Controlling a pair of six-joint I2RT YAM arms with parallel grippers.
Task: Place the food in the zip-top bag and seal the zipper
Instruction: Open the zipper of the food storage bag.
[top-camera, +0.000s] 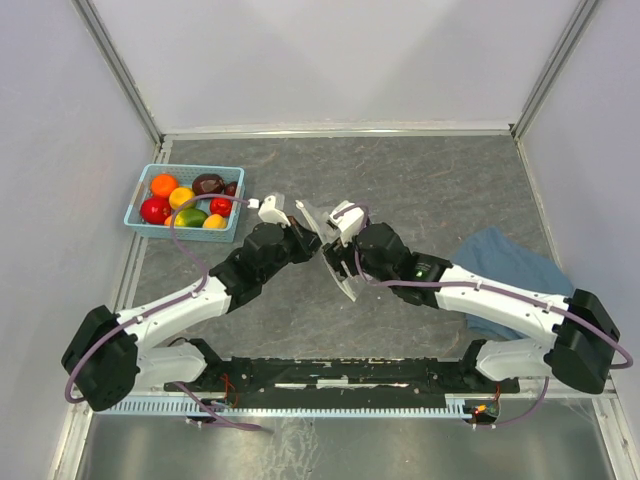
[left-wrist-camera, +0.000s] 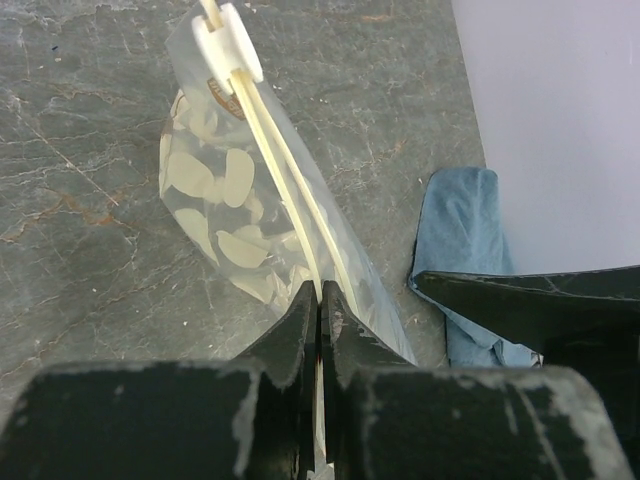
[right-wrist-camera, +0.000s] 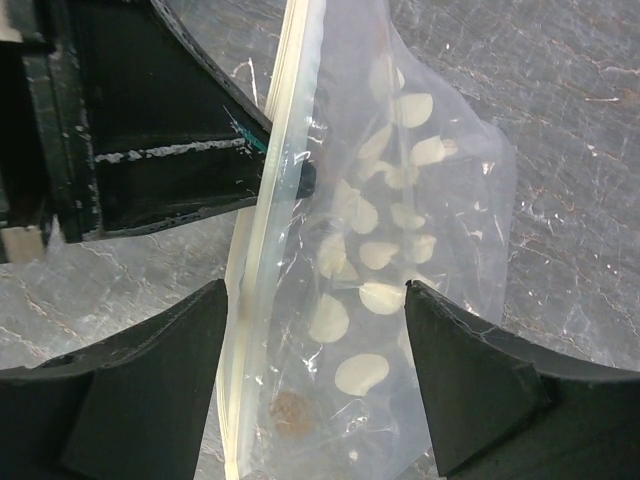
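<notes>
The clear zip-top bag (top-camera: 342, 282) with white spots is held up on edge between my two grippers. My left gripper (left-wrist-camera: 320, 296) is shut on the pale zipper (left-wrist-camera: 285, 170), some way from its white slider (left-wrist-camera: 231, 42). My right gripper (right-wrist-camera: 315, 340) is open, with one finger on each side of the bag (right-wrist-camera: 400, 230), beside the zipper (right-wrist-camera: 272, 210). In the top view the left gripper (top-camera: 304, 238) and the right gripper (top-camera: 335, 256) meet at the bag. The food (top-camera: 188, 202) lies in a basket at the far left. The bag holds no food.
The light-blue perforated basket (top-camera: 140, 222) stands at the far left by the wall. A blue cloth (top-camera: 510, 265) lies on the right and also shows in the left wrist view (left-wrist-camera: 458, 240). The grey marbled tabletop (top-camera: 420, 180) is walled on three sides.
</notes>
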